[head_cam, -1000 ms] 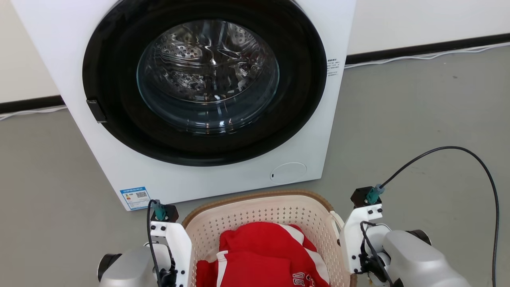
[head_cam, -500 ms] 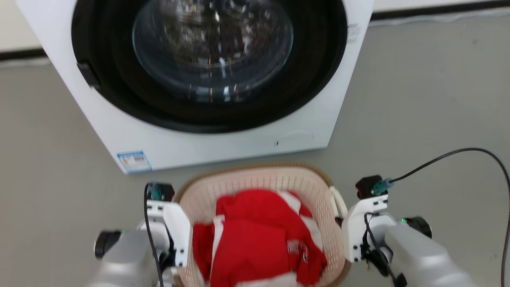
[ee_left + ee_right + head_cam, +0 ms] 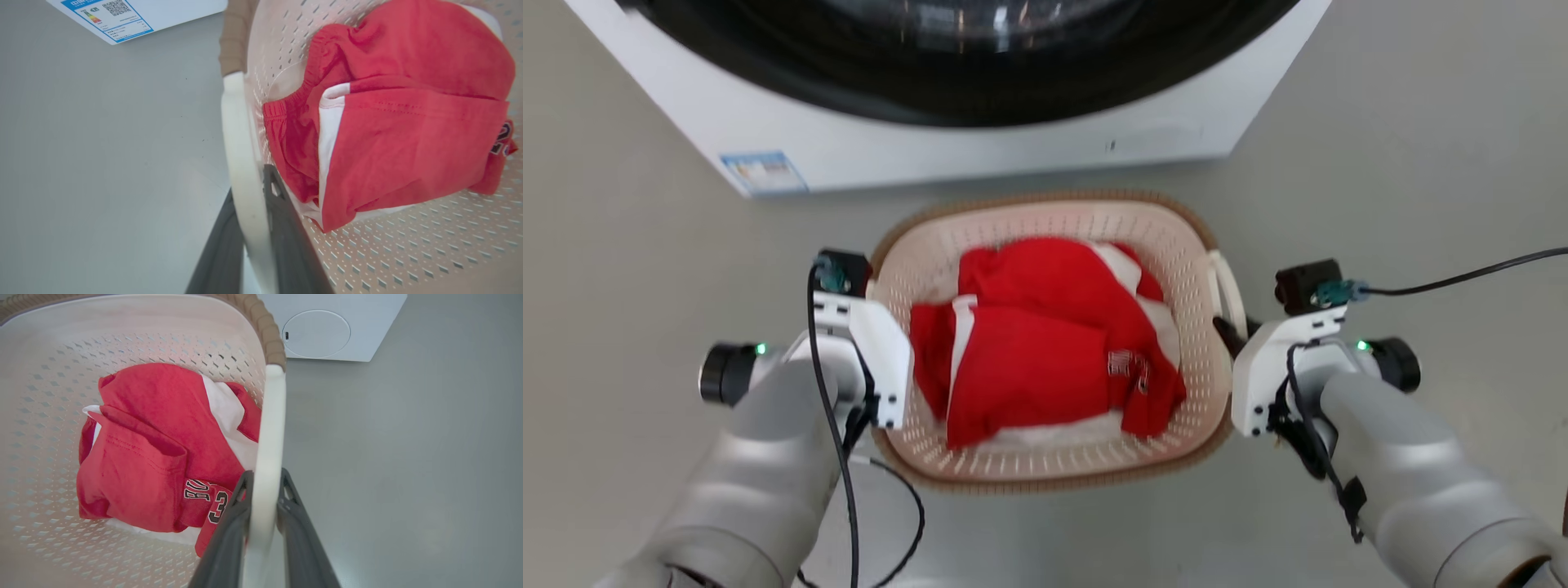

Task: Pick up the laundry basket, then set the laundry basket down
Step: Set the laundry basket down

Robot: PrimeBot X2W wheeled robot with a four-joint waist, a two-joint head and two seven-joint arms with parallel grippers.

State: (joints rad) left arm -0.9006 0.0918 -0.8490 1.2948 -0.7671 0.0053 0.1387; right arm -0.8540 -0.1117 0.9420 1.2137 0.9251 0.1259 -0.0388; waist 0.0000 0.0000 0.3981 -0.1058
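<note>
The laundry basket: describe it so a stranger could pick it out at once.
Start at the white washing machine; directly in front of it is the laundry basket. It is cream and perforated with a brown woven-look rim, holds a red garment, and has the left gripper and right gripper clamped on its white side handles.

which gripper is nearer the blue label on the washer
Left. The left gripper clamps the laundry basket on the side nearer the blue label; the right gripper clamps the opposite side, across the basket from it.
</note>
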